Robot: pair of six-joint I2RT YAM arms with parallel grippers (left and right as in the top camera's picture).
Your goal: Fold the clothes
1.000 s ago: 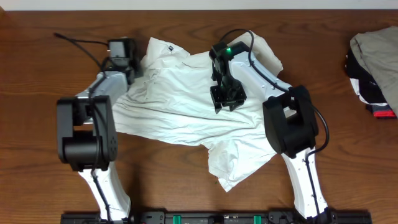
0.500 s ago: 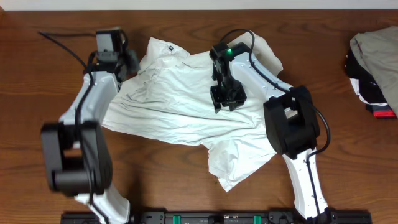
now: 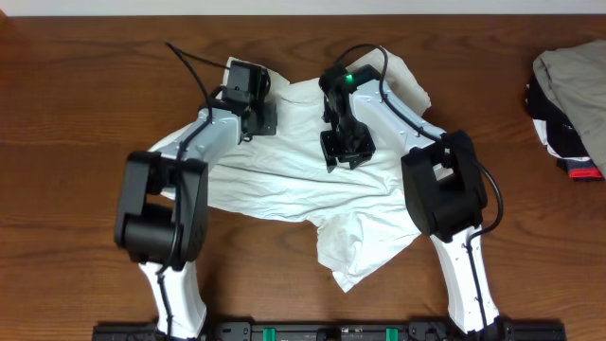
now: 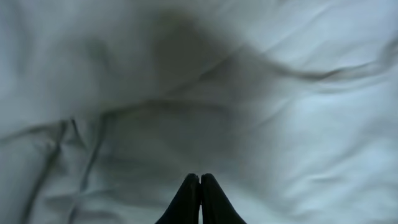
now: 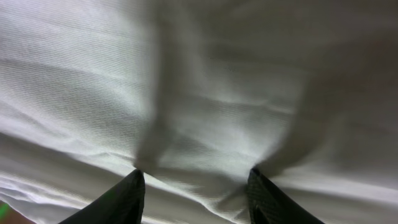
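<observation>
The white T-shirt (image 3: 284, 166) is lying rumpled across the middle of the table (image 3: 57, 142). The left gripper (image 3: 262, 118) is hanging over the shirt's upper left part, jaws closed tip to tip. The right gripper (image 3: 346, 152) is pressing on the shirt's centre, jaws spread apart.

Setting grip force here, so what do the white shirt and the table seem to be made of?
The white shirt looks like soft matte knit cloth, likely cotton: loose wrinkles, fine ribbed texture in the right wrist view. The table looks like brown wood or veneer: streaked grain, slight sheen.
</observation>
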